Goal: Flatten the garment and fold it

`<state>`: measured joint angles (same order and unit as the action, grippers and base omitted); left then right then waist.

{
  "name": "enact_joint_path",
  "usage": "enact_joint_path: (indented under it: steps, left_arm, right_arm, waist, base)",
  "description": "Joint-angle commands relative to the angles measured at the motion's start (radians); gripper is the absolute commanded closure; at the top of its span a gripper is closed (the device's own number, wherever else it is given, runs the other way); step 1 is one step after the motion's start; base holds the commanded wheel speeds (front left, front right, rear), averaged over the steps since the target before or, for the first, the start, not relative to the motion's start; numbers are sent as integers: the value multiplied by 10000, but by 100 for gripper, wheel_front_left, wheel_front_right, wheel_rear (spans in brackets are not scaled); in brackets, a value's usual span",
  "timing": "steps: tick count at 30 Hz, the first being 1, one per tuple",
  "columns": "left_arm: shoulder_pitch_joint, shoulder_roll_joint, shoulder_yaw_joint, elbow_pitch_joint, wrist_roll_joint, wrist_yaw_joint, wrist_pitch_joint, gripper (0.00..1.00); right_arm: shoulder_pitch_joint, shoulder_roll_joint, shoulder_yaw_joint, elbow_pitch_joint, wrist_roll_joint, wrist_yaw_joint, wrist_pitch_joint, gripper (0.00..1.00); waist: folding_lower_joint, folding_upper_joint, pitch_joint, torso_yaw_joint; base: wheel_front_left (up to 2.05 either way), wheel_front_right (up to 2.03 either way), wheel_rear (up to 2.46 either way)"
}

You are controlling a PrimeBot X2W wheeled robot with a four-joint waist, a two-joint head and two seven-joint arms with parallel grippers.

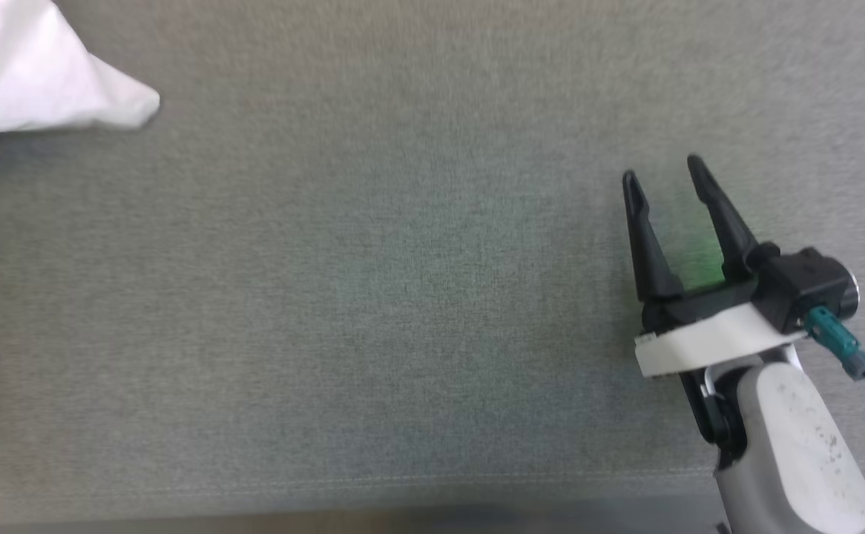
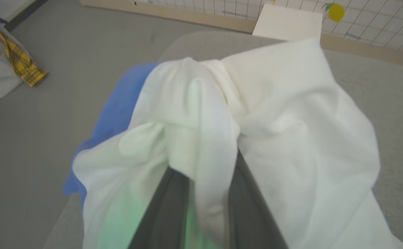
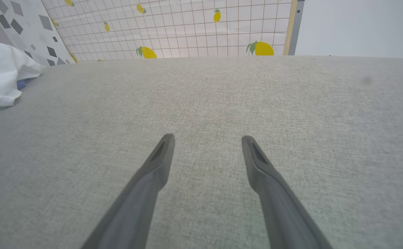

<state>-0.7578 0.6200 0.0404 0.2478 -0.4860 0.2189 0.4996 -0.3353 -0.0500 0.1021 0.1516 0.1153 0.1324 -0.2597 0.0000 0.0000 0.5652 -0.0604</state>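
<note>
Crumpled white-and-blue soft T-shirt [image 2: 291, 114], cut off far left on the grey fabric bench [image 1: 403, 297], corner pointing right, long axis unclear. Left fingers [image 2: 168, 214], tips hidden, pinch its fold; right fingers [image 1: 722, 215] spread, empty.

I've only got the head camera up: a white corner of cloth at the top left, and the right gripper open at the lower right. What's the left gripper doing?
Observer: The left gripper has a fold of the garment between its narrowed fingers. White cloth hides the tips.
Operator: Any blue showing?
Observer: Yes. In the left wrist view a blue part sticks out from under the white, on that view's left.
Operator: What's beyond the table?
Observer: The right wrist view shows a grid screen with lemons past the far edge of the table.
</note>
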Motion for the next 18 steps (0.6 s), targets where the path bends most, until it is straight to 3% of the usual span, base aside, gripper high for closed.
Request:
enact_joint_path:
  steps: [1,5,9,18]
  left_arm:
    - [-313,54,-127,-66,351,-242,-869,100]
    - [-910,-61,-689,91,963,-859,-2884,100]
    - [-1550,-472,-1358,226,1326,-1320,-4110,100]
    - [-2764,-2299,-2813,554,1358,-1975,-5158,100]
  right_arm:
    - [201,-3,-57,43,-43,-17,-18,0]
    - [672,-3,-215,114,2,-17,-18,0]
    - [1104,-3,-336,127,45,-17,19,0]
    - [1771,-3,-604,-133,129,-17,282,0]
  waist:
    - [0,0,-2120,719]
    - [0,0,-3137,792]
    - [0,0,-3950,743]
    - [0,0,-4845,204]
  base:
    - [0,0,0]
    - [0,0,0]
    - [0,0,0]
    - [0,0,0]
